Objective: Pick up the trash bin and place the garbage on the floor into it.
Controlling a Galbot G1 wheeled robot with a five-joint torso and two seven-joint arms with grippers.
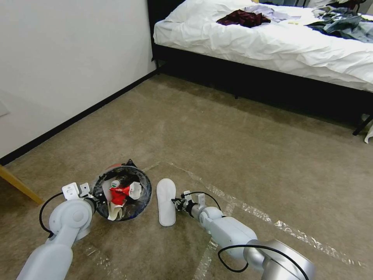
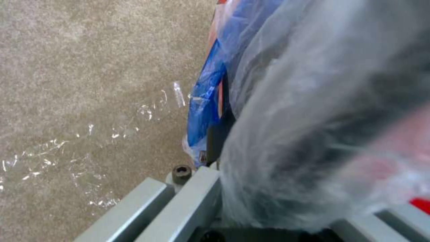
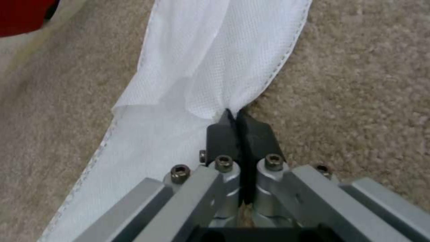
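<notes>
The round red trash bin (image 1: pixel 122 192), lined with a clear bag (image 2: pixel 313 101) with a blue edge (image 2: pixel 206 97), holds red wrappers (image 1: pixel 118 192) and white paper. My left gripper (image 1: pixel 95 197) is shut on the bin's near-left rim, and one dark finger (image 2: pixel 216 137) presses against the bag. Just right of the bin, a piece of garbage, a white slipper (image 1: pixel 166 202), lies flat on the beige carpet floor (image 1: pixel 233 136). My right gripper (image 3: pixel 233 117) is shut on a pinched fold of the slipper's (image 3: pixel 215 67) fabric at its right edge (image 1: pixel 176 203).
A bed (image 1: pixel 272 42) with a black frame and clothes on it fills the back right. A white wall (image 1: pixel 58 58) with a black baseboard runs along the left, and a wooden leg (image 1: pixel 19 184) stands near it. Whitish tape lines (image 1: pixel 272 221) cross the open carpet.
</notes>
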